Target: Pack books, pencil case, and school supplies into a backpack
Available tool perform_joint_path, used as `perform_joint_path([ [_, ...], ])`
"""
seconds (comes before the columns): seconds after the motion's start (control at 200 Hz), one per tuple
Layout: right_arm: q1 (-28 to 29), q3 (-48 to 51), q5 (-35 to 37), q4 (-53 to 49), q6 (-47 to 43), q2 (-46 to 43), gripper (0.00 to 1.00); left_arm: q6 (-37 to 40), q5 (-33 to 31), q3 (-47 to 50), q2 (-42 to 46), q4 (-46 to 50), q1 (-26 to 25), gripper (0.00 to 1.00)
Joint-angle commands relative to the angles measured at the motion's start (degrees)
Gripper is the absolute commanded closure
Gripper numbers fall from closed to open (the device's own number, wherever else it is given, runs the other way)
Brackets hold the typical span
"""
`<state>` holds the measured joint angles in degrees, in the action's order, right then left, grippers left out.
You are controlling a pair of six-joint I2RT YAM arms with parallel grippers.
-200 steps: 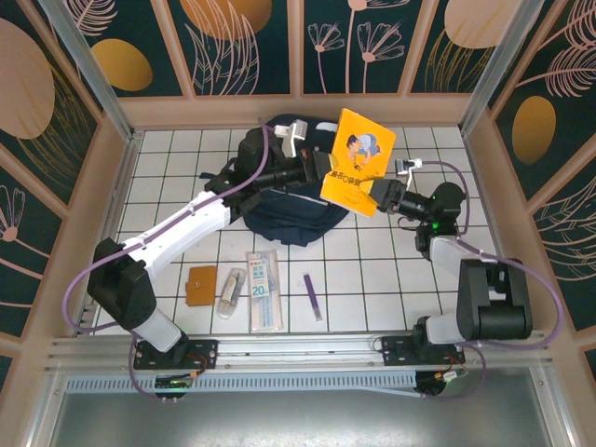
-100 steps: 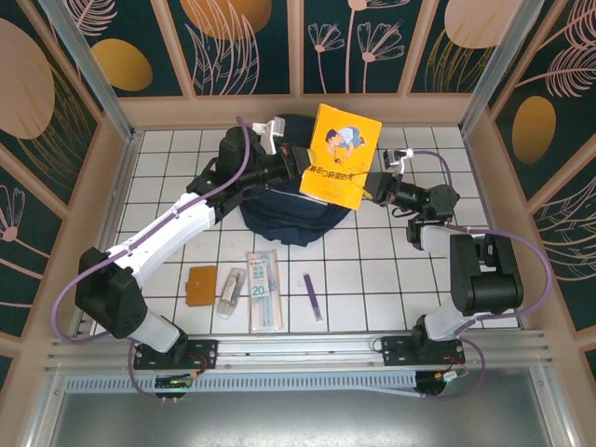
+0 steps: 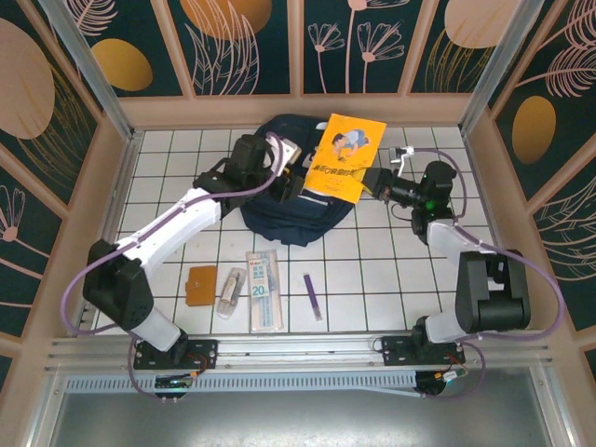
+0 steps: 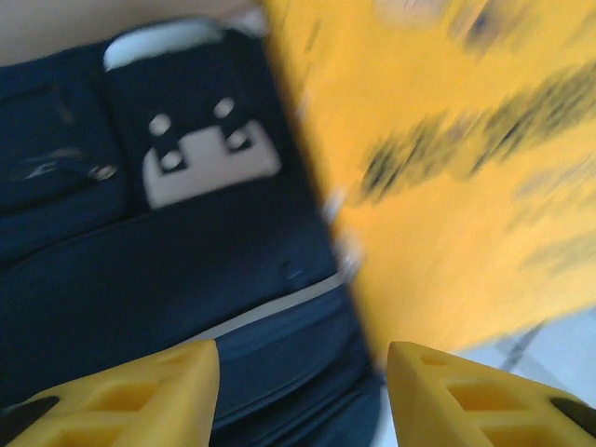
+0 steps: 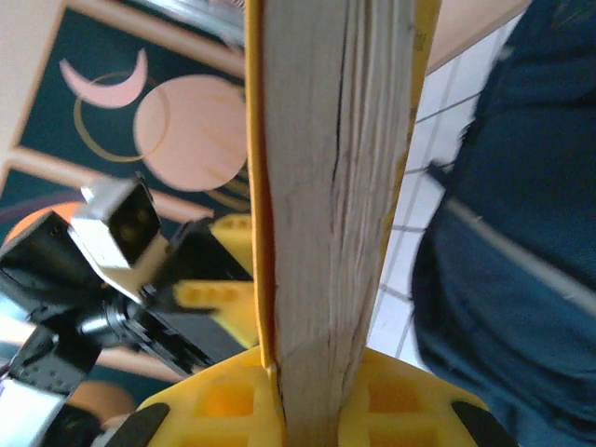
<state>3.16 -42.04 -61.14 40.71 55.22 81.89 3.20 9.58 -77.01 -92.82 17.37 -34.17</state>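
Note:
The yellow booklet (image 3: 345,156) hangs tilted above the navy backpack (image 3: 279,216), and my right gripper (image 3: 372,181) is shut on its right edge. The right wrist view shows its page edge (image 5: 331,186) clamped between the yellow jaws (image 5: 326,400). My left gripper (image 3: 300,183) stands open just left of the booklet, nothing between its fingers (image 4: 140,396). Under it lies the backpack (image 4: 168,270), with the booklet (image 4: 447,186) to the right. The orange-brown book (image 3: 201,285), clear pencil case, "20" pack (image 3: 264,290) and purple pen (image 3: 312,296) lie on the near tiles.
A wooden wall (image 3: 298,108) runs close behind the backpack, and side walls close in the tiled table (image 3: 391,270). The left gripper (image 5: 200,289) shows beyond the booklet in the right wrist view.
The right gripper closed on the booklet's right edge, then the left gripper let go, opened and drew back left. The booklet shifted slightly left over the backpack.

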Motion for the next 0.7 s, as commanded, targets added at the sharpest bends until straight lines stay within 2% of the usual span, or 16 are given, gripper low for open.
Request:
perform_joint_path([
  [0.0, -3.44, -1.15, 4.67, -10.50, -8.91, -2.96, 1.00, 21.65, -8.16, 1.82, -5.01, 6.29, 0.16, 0.50],
  [0.095, -4.92, -1.52, 5.39, -13.71, -10.46, -3.80, 1.00, 31.41, -5.01, 3.50, -7.88, 5.62, 0.16, 0.48],
  [0.18, -5.01, -3.24, 6.19, -19.21, -14.51, -4.50, 1.00, 35.96, -7.22, 6.55, -7.69, 0.46, 0.17, 0.45],
  [0.295, -5.13, -4.49, 6.70, -22.48, -17.59, -5.02, 1.00, 36.17, -14.70, 7.21, -9.83, -7.84, 0.16, 0.38],
  [0.39, -5.14, -4.77, 6.65, -23.71, -19.28, -5.16, 1.00, 35.89, -17.76, 5.46, -12.90, -10.40, 0.18, 0.38],
  [0.576, -5.17, -4.72, 5.60, -27.27, -22.87, -5.25, 1.00, 35.29, -16.51, 5.90, -14.58, -15.18, 0.16, 0.41],
  [0.696, -5.12, -4.69, 6.04, -30.74, -25.68, -5.92, 1.00, 37.53, -14.42, 6.79, -16.35, -15.58, 0.17, 0.41],
])
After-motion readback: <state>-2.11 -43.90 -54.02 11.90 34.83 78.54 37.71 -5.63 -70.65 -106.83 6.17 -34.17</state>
